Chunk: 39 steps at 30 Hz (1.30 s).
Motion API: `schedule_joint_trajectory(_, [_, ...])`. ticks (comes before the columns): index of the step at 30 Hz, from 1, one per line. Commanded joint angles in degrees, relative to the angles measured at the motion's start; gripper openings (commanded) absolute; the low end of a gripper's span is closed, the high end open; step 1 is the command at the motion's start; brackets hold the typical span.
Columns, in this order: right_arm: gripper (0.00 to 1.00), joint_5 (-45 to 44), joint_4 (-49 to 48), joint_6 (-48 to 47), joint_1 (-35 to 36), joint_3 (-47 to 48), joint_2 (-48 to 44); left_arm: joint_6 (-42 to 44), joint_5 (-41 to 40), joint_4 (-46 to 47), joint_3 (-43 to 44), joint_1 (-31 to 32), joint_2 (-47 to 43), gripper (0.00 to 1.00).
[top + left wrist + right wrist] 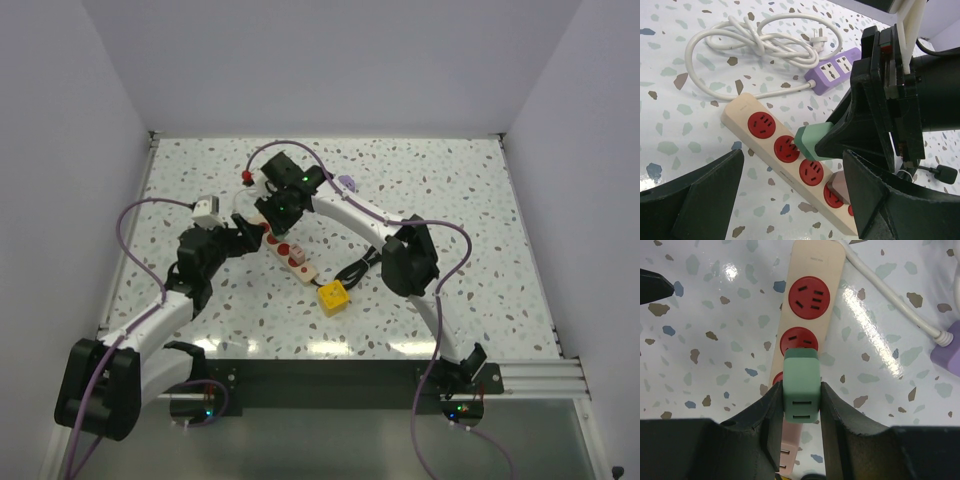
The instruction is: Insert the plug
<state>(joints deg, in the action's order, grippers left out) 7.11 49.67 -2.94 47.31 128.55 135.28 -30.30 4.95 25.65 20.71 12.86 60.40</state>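
The right gripper (801, 396) has its jaws closed on the green plug (801, 380), held at the second red socket of the beige power strip (811, 270). The strip lies mid-surface (450, 200), between the near and far edges. The left gripper (790, 200) has its jaws wide open, gripping nothing.

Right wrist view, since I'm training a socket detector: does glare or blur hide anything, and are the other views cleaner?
Right wrist: two glare patches on the table beside the power strip; green plug sharp. Left wrist: sockets crisp, near fingers dark, little detail. Top external: light streaks along the table's near edge.
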Motion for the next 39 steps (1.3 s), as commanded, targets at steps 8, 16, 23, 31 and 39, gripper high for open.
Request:
schedule_joint_trajectory(8, [0.00,-0.26,-0.80,0.66,0.33,1.17,-0.64,1.74,1.11,2.12,-0.58,-0.38,-0.02,0.86])
schedule_joint_trajectory(16, [0.00,-0.43,-0.28,0.57,0.24,3.28,1.21,1.74,1.03,2.04,-0.58,-0.38,-0.11,0.86])
schedule_joint_trajectory(23, [0.00,-0.52,0.69,0.48,0.24,5.12,2.96,1.57,1.20,2.04,-0.67,-0.38,-0.64,0.86])
schedule_joint_trajectory(31, [0.00,-1.66,2.19,0.39,0.24,5.48,2.88,1.57,1.46,2.30,-0.85,-0.38,-0.46,0.86])
schedule_joint_trajectory(39, [0.00,-2.46,0.87,0.57,0.24,1.70,-0.63,1.56,1.55,2.56,-0.85,-0.38,-0.11,0.86])
